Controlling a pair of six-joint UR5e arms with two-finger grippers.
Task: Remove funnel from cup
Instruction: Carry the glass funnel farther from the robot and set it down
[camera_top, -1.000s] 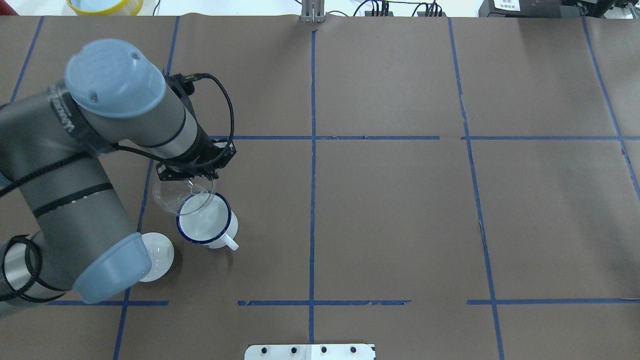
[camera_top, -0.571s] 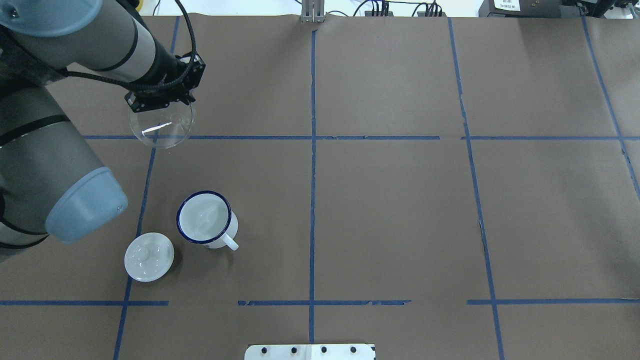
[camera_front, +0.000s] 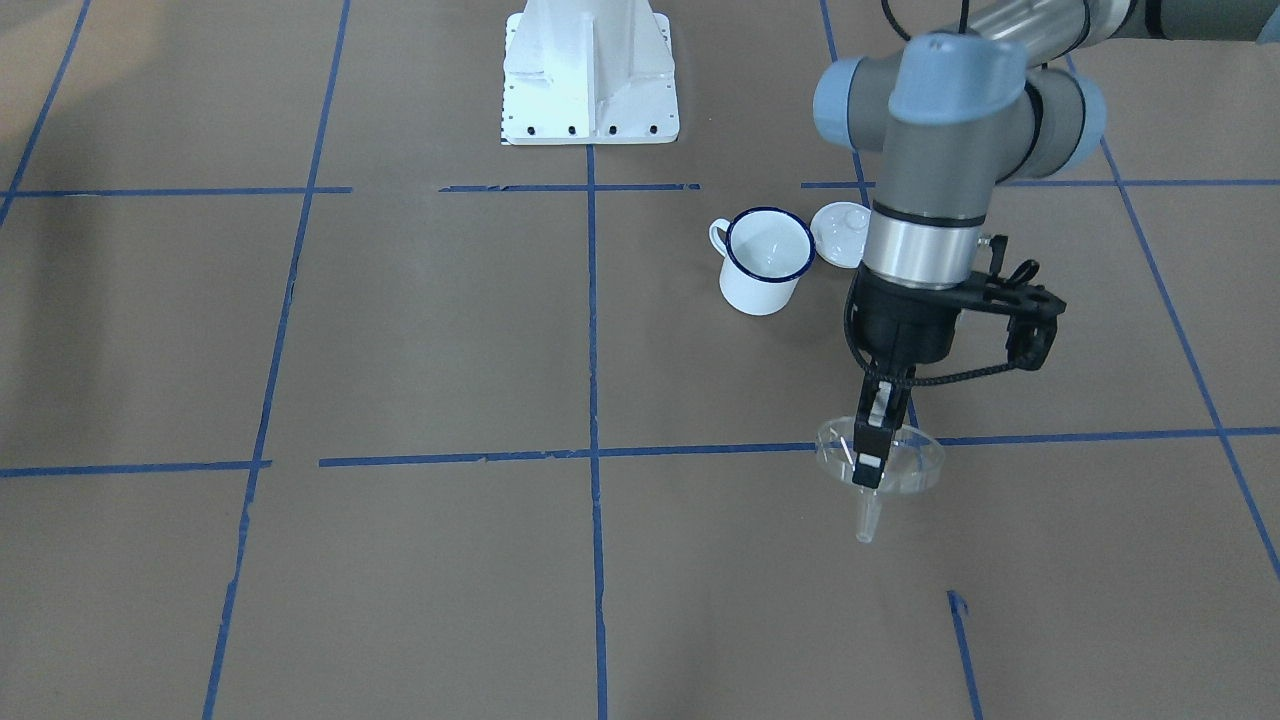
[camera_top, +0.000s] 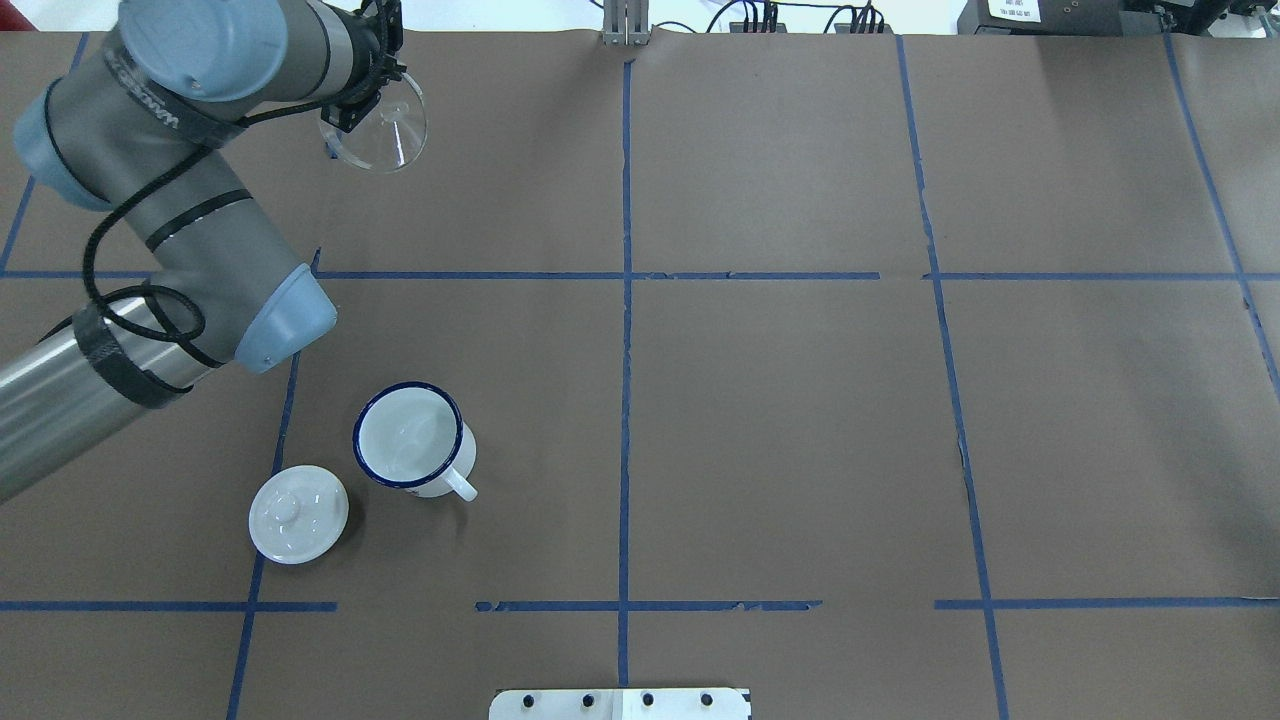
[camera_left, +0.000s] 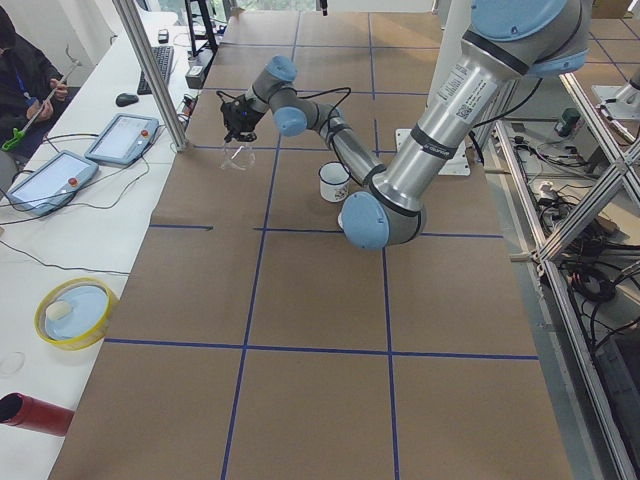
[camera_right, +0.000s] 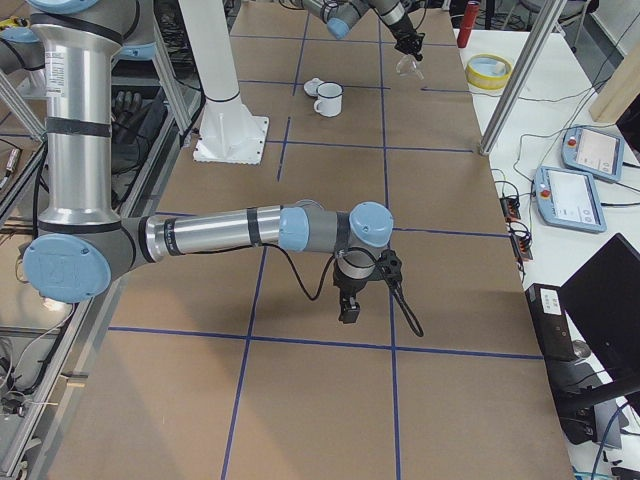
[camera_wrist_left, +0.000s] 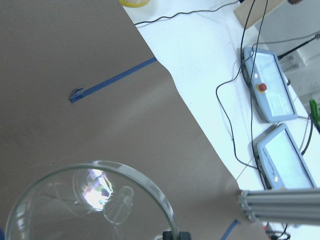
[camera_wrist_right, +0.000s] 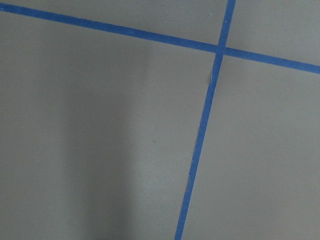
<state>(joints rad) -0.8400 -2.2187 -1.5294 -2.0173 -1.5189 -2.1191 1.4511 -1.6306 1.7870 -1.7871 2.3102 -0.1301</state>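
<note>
Gripping the funnel (camera_front: 915, 462) by its rim, my left claw (camera_front: 868, 462) held it over the worktop (camera_front: 400, 580), lower right of frame, well apart from the cup (camera_front: 765, 262); my right claw (camera_right: 347, 312) was too small to tell whether it was clenched or released.

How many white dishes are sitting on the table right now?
2: the cup stands upright in the robot's left half, and a knobbed lid lies close beside it. None seem hidden.
</note>
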